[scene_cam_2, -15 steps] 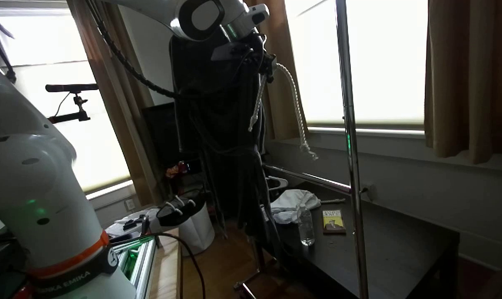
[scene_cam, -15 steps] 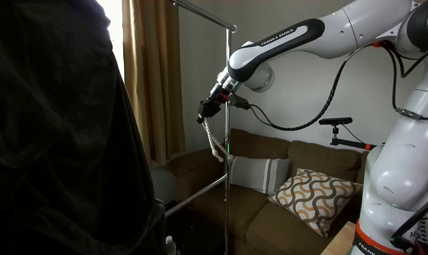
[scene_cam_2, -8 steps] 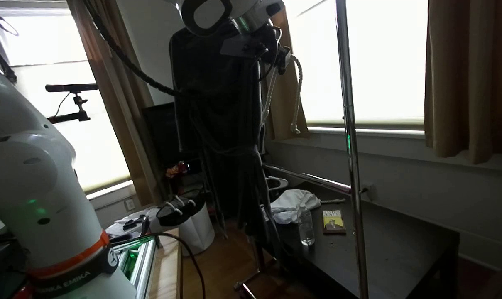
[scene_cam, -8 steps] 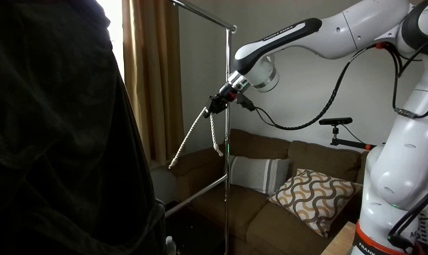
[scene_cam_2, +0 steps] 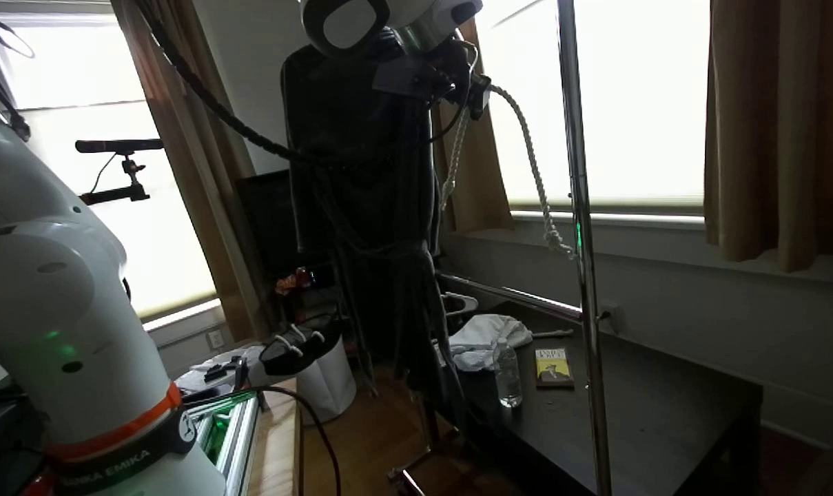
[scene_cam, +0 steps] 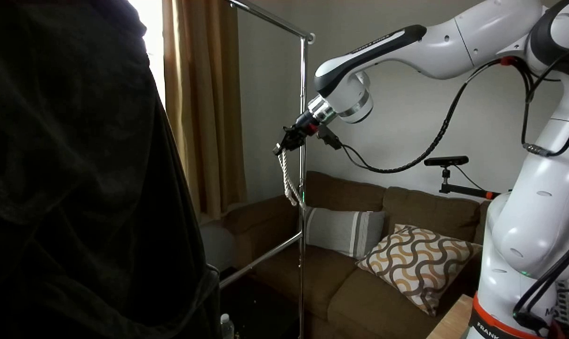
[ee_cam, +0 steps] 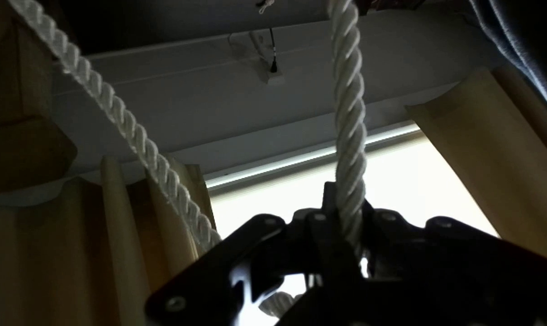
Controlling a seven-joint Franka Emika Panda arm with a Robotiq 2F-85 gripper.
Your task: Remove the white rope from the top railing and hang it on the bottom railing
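My gripper [scene_cam: 278, 149] is shut on the white rope [scene_cam: 286, 176], between the rack's two railings in height. Both rope ends hang down from the jaws. In an exterior view [scene_cam_2: 532, 155] the rope's long tail swings out towards the upright post. In the wrist view, one rope strand [ee_cam: 349, 113] runs between the fingertips and another [ee_cam: 133, 131] slants to the upper left. The chrome top railing [scene_cam: 270, 19] is above the gripper with no rope visible on it. The bottom railing [scene_cam: 265, 259] is well below; it also shows in an exterior view [scene_cam_2: 512, 293].
A chrome upright post [scene_cam_2: 581, 207] joins the railings beside the arm. A large dark garment [scene_cam_2: 368, 172] hangs on the rack. Below are a dark table [scene_cam_2: 650, 413], a water bottle [scene_cam_2: 507, 375], a yellow book [scene_cam_2: 554, 367] and a white cloth [scene_cam_2: 488, 337]. A brown sofa [scene_cam: 350, 193] stands behind.
My gripper has moved slightly up and to the right in both exterior views, still holding the rope. The rope's hanging ends have swung about.
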